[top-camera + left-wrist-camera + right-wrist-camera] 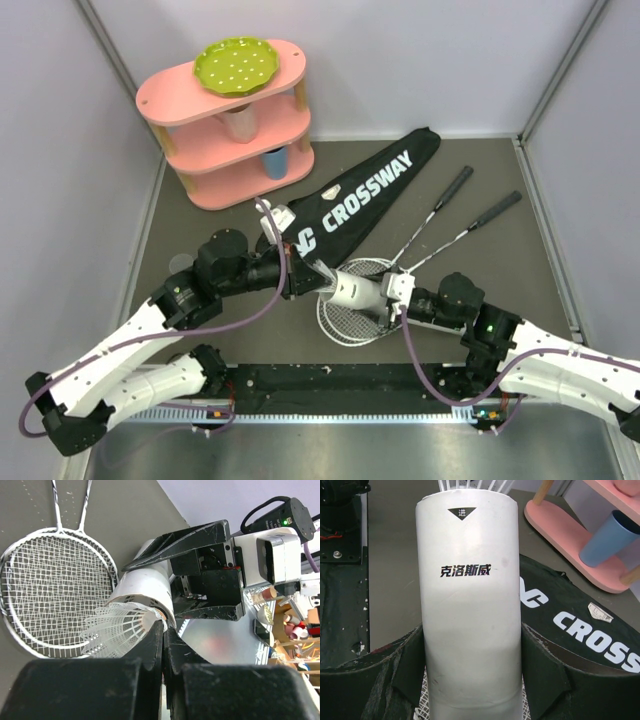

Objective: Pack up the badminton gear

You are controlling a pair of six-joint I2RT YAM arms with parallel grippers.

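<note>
- White tube (352, 290) is held tilted over the near middle of the table (505, 265), the right gripper (388, 297) clamped around its body
- Left gripper (162, 630) is pinched tight on a white shuttlecock (117, 627) at the tube's left mouth
- Two rackets (453, 189) lie beneath, heads overlapping
- Black bag (370, 190) lies just beyond; pink shelf (235, 130) stands far left

You see a white tube (470, 610) with black lettering; a black bag (385, 178) lettered white; upper left, a pink shelf (165, 97); a green, white-dotted plate (234, 63).
</note>
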